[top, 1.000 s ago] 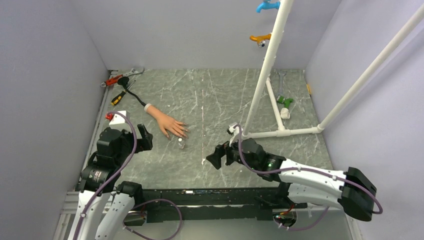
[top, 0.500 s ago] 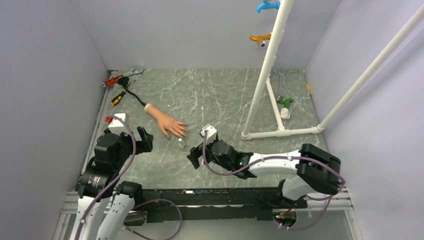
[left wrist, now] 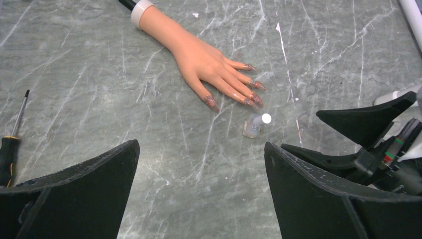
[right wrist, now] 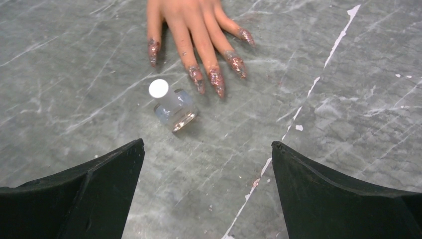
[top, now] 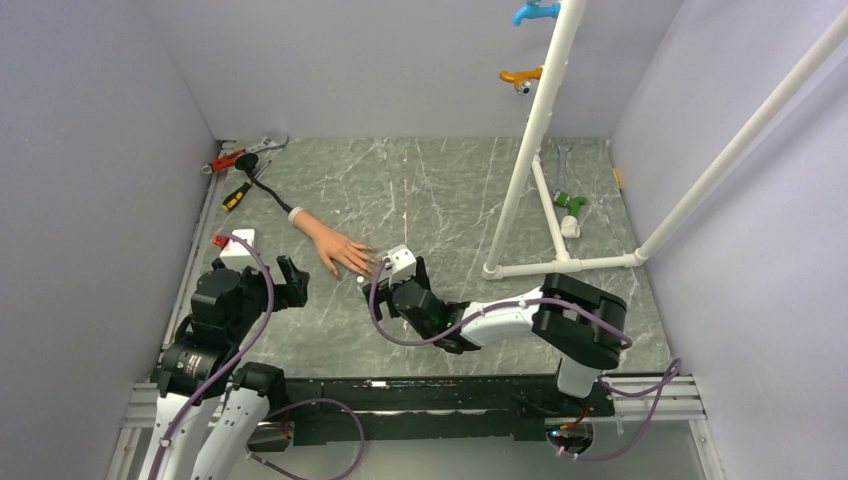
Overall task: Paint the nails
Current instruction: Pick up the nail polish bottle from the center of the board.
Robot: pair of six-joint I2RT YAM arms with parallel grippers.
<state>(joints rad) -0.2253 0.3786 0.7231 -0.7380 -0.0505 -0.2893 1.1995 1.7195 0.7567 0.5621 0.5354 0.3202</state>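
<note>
A flesh-coloured mannequin hand (top: 335, 248) with a white cuff lies flat on the grey marbled table, fingers pointing to the near right. Its nails (right wrist: 216, 79) (left wrist: 251, 97) are long, reddish-pink and glittery. A small clear bottle (right wrist: 171, 107) (left wrist: 253, 127) (top: 362, 285) with a white cap stands just in front of the fingertips. My right gripper (right wrist: 208, 144) (top: 376, 290) is open close to the right of the bottle, nothing between its fingers. My left gripper (left wrist: 201, 149) (top: 290, 280) is open and empty, left of the hand.
A wrench, red pliers (top: 228, 160) and a yellow-handled screwdriver (top: 237, 195) lie at the back left. Another screwdriver (left wrist: 10, 149) shows at the left edge of the left wrist view. A white pipe frame (top: 540, 150) stands on the right side.
My right arm has moved a little left, to just right of the bottle and fingertips. The left arm has barely shifted. Both grippers stayed open.
</note>
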